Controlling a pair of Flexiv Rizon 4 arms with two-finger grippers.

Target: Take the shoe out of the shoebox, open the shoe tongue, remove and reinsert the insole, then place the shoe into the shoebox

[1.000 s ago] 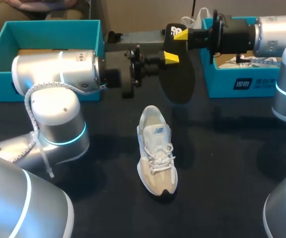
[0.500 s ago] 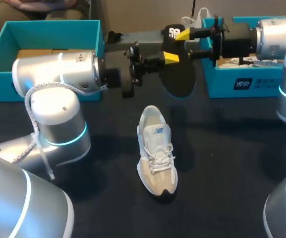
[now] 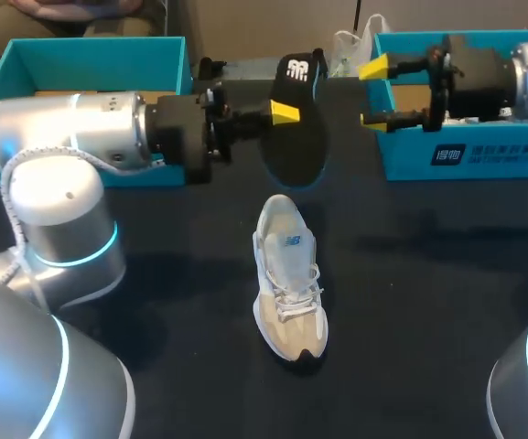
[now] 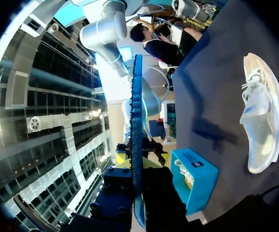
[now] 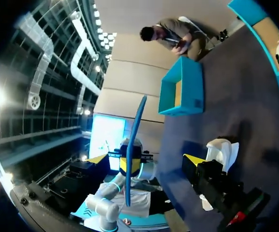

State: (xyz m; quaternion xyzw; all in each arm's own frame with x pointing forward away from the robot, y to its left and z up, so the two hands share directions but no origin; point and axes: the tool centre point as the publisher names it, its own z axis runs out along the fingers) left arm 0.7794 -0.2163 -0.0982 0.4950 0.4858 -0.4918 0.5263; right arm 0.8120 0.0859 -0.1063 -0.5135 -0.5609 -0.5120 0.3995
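Left gripper is clamped on the black insole, holding it up roughly flat above the table, heel end pointing away toward the far side. From the left wrist camera the insole shows as a thin blue edge running straight out between that gripper's dark fingers. Right gripper hangs just to the right of it with its fingers spread wide, gripping nothing and clear of the insole. The shoe lies by itself mid-table, toe toward the near edge, laces up, almost directly beneath the raised insole and well apart from both grippers. Two teal boxes sit at the back. The left box has the left arm's big silver joint stretched across its front. The right box has the right arm lying over its top, so the head camera sees only part of the inside; the left wrist camera catches something white in it. A white plastic bag sits at the far edge between the boxes, just behind the insole's tip.
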